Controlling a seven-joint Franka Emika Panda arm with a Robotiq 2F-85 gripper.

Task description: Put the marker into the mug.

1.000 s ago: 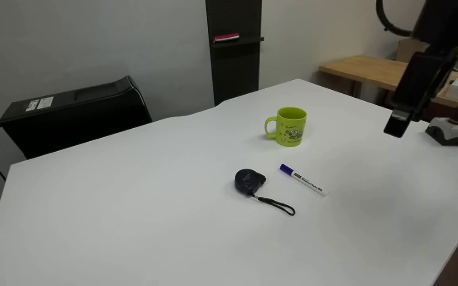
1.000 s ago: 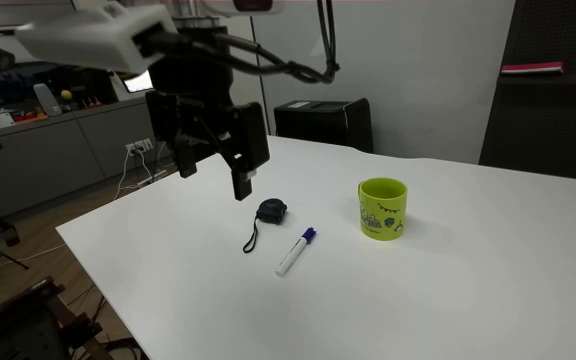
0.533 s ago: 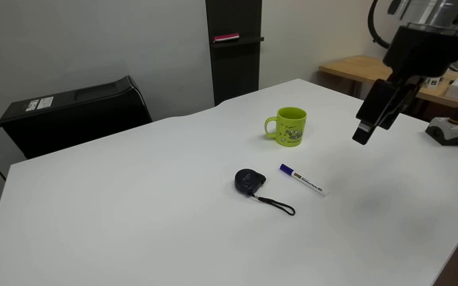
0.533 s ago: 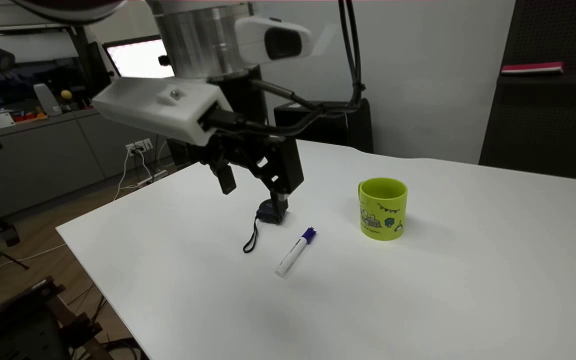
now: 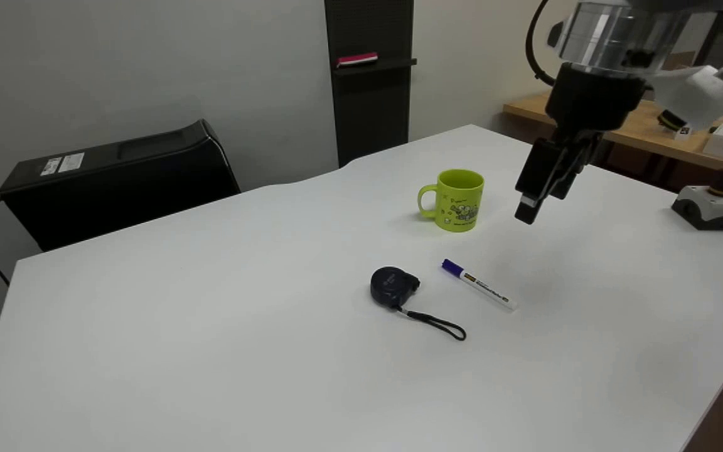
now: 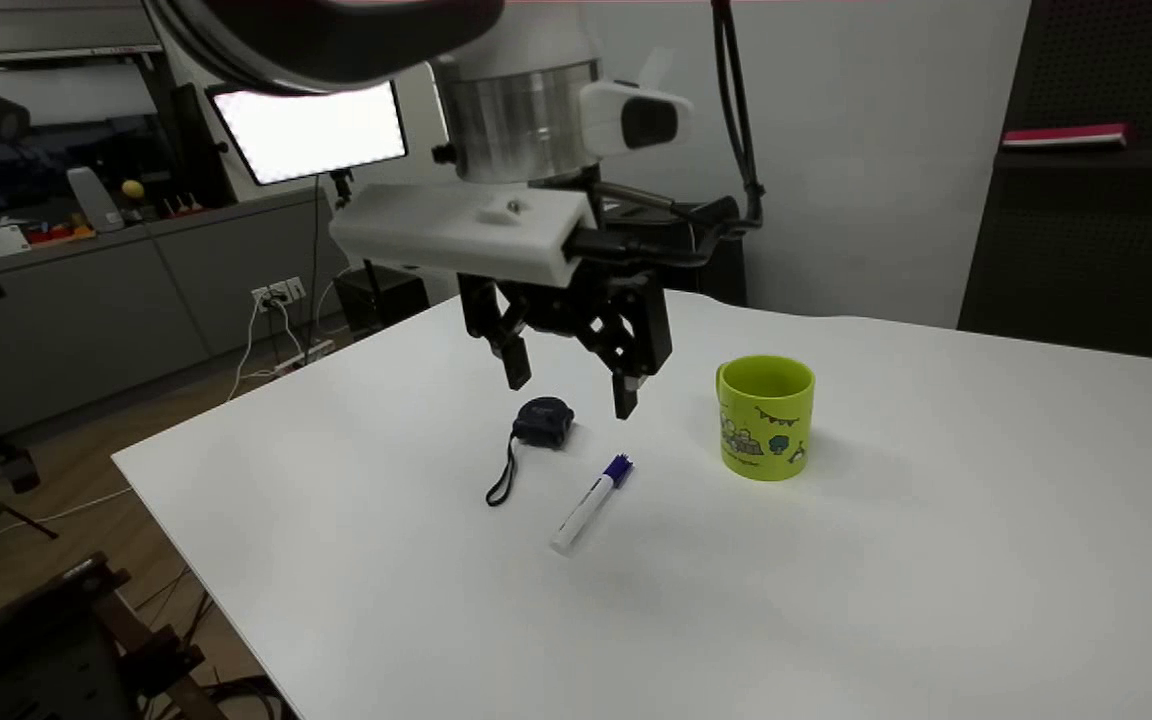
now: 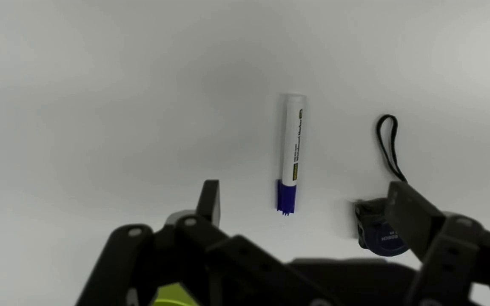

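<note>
The white marker (image 7: 292, 144) with a dark blue cap lies flat on the white table. It shows in both exterior views (image 5: 484, 290) (image 6: 591, 503). The yellow-green mug (image 5: 457, 201) stands upright, also seen in an exterior view (image 6: 766, 420). Only a sliver of the mug (image 7: 175, 294) shows at the bottom of the wrist view. My gripper (image 6: 571, 390) is open and empty, held above the table. In the wrist view the gripper (image 7: 304, 190) has its fingers spread wide, with the marker's cap lying below between them.
A dark tape measure (image 5: 393, 287) with a black cord loop lies beside the marker; in the wrist view the tape measure (image 7: 379, 238) is partly hidden behind a finger. A white and dark box with a black knob (image 5: 713, 204) stands at the table's right edge in an exterior view.
My gripper has moved left in one exterior view and right in the other, coming over the table toward the marker and mug. It stays open. The marker, mug and tape measure have not moved.
</note>
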